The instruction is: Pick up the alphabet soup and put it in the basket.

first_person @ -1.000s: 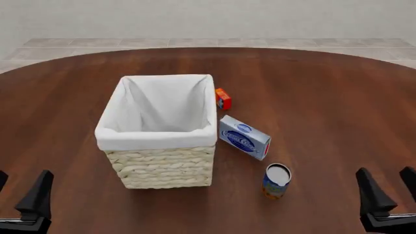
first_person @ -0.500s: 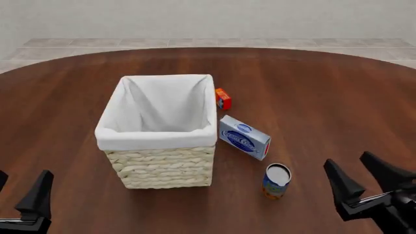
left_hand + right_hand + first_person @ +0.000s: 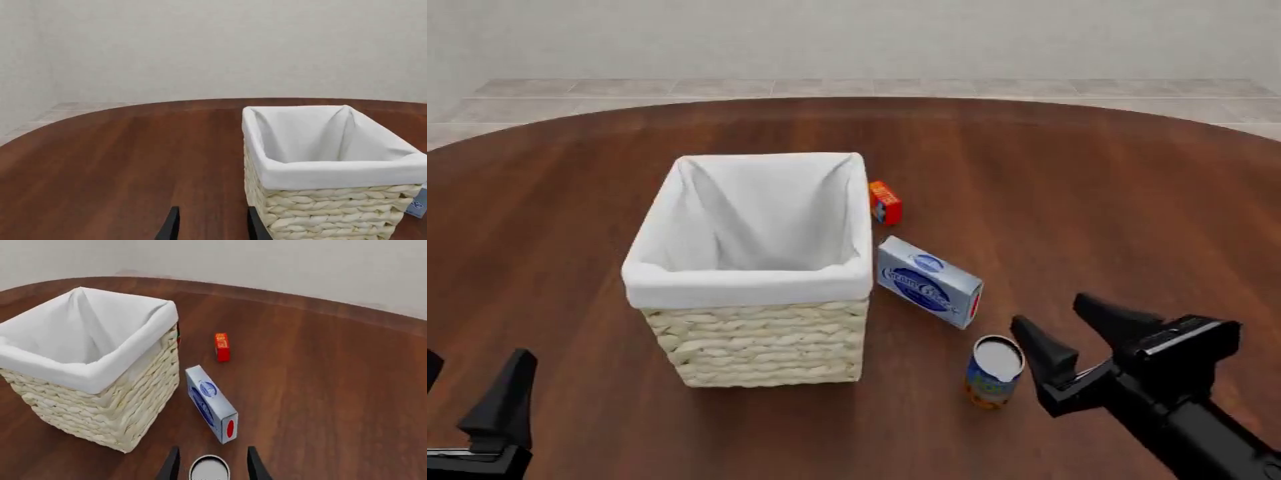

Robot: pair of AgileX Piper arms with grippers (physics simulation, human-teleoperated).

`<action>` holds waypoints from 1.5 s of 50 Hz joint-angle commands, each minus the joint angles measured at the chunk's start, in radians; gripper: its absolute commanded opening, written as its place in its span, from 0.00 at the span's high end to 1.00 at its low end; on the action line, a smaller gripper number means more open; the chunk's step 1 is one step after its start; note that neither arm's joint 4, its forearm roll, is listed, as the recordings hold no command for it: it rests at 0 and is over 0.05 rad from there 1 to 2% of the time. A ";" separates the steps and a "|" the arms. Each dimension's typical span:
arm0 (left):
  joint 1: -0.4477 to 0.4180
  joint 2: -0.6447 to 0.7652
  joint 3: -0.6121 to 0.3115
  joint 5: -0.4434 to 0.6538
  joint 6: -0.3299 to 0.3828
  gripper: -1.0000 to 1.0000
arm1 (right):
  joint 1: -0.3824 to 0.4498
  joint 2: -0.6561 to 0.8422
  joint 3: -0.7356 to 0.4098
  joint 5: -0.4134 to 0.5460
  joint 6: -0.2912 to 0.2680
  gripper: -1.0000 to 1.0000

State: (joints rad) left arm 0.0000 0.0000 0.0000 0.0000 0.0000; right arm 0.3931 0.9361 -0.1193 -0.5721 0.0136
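The table [image 3: 1121,180] is one big round wooden top. On it stands 1 basket [image 3: 761,345], wicker w/ white lining, empty as far as I can see, left of the centre of the front view. At about 3 o'clock from the basket lies 1 blue-and-white box [image 3: 929,281], just beside its wall, and 1 small orange-red box [image 3: 885,203] at approx. 1 o'clock, near the rim. There is 1 alphabet soup [image 3: 994,372], upright on the table at about 4 o'clock from the basket, not touched by anything. There are 2 grippers. The right gripper [image 3: 1072,336] is spread wide, holding nothing, just beside the can at its 3 o'clock; in the right wrist view the can top sits between the fingers [image 3: 169,467]. The left gripper [image 3: 211,225] is spread too, empty, well apart from the can. Risk, in my judgement: the can is small and tall, so a finger that hits its side may tip it or roll it; also the blue-and-white box is near, so a wide approach may push it.
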 commanded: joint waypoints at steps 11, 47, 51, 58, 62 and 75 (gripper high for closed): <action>0.000 0.000 0.000 0.000 0.000 0.00 | 0.051 0.227 -0.007 -0.090 -0.004 0.00; 0.000 0.000 0.000 0.000 0.000 0.00 | 0.017 0.391 0.002 -0.139 -0.040 0.00; 0.000 0.000 0.000 0.000 0.000 0.00 | 0.014 0.419 -0.005 -0.154 -0.041 0.00; 0.000 0.000 0.000 0.000 0.000 0.00 | 0.007 0.462 -0.008 -0.176 -0.047 0.00; 0.000 0.000 0.000 0.000 0.000 0.00 | 0.005 0.462 -0.011 -0.171 -0.046 0.00; 0.000 0.000 0.000 0.000 0.000 0.00 | 0.008 0.521 -0.021 -0.196 -0.048 0.00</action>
State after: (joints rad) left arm 0.0000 0.0000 0.0000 0.0000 0.0000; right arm 0.4056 1.4184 -0.1331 -0.7521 -0.0307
